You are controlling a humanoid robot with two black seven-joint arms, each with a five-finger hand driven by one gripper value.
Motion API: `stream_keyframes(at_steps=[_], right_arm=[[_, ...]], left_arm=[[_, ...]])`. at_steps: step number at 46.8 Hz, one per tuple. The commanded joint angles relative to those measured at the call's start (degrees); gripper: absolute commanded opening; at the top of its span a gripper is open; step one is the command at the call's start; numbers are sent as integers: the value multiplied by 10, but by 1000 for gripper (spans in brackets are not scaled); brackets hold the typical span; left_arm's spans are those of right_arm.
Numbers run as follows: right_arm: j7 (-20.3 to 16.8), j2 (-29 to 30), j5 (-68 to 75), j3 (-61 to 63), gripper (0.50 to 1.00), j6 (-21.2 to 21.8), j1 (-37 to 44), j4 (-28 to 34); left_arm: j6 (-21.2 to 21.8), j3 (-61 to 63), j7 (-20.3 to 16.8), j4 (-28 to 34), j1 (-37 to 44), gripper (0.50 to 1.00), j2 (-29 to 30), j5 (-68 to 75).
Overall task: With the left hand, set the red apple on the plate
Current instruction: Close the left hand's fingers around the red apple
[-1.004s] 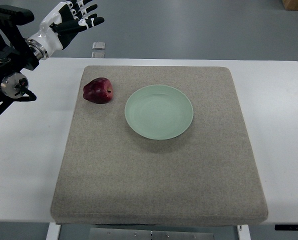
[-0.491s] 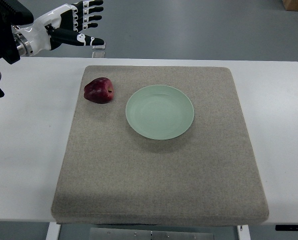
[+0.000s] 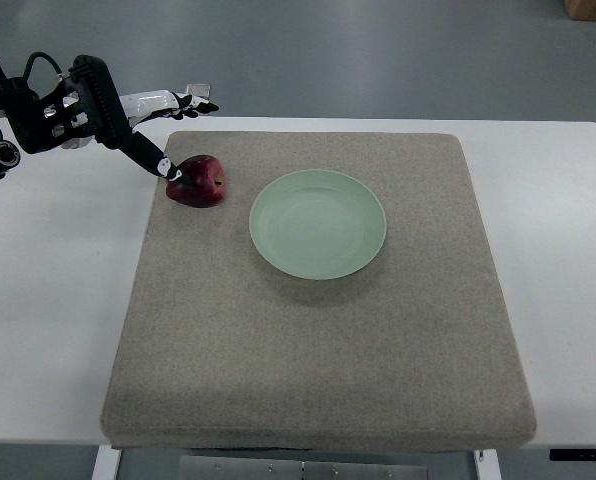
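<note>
Descent has brought the left hand [image 3: 128, 125] from above the table's far edge down to the dark red apple [image 3: 197, 180]; fingers spread, gripping nothing, one dark fingertip [image 3: 166, 168] touching its left side. Apple sits on the grey felt mat [image 3: 318, 340], just left of the pale green round plate [image 3: 318, 224], so the grasp looks about to begin.

A white desk [image 3: 58, 330] fills most of the top view, its far edge running straight across in front of a grey floor [image 3: 378, 50], and part of its frame shows under the near edge. A large, square, grey-beige felt mat [image 3: 308, 360] with rounded corners lies flat on the desk and covers its middle, leaving bare white strips to the left and right. On the mat rest a pale green plate [image 3: 318, 224], near the mat's far half, and a red apple [image 3: 196, 180] just beside the plate's left, close to the mat's far left corner.
</note>
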Motion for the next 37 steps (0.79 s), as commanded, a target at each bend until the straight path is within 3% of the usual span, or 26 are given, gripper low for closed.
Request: stream_keyframes(at_steps=[1, 27, 37], right_arm=[[0, 0, 0, 0, 930, 0, 0, 0], [0, 0, 0, 0, 930, 0, 0, 0], [0, 0, 0, 0, 930, 0, 0, 0]], left_arm=[[0, 11, 4, 2, -10, 999, -5, 2], [2, 43, 21, 25, -21, 999, -70, 1], [38, 101, 21, 69, -32, 992, -100, 1]])
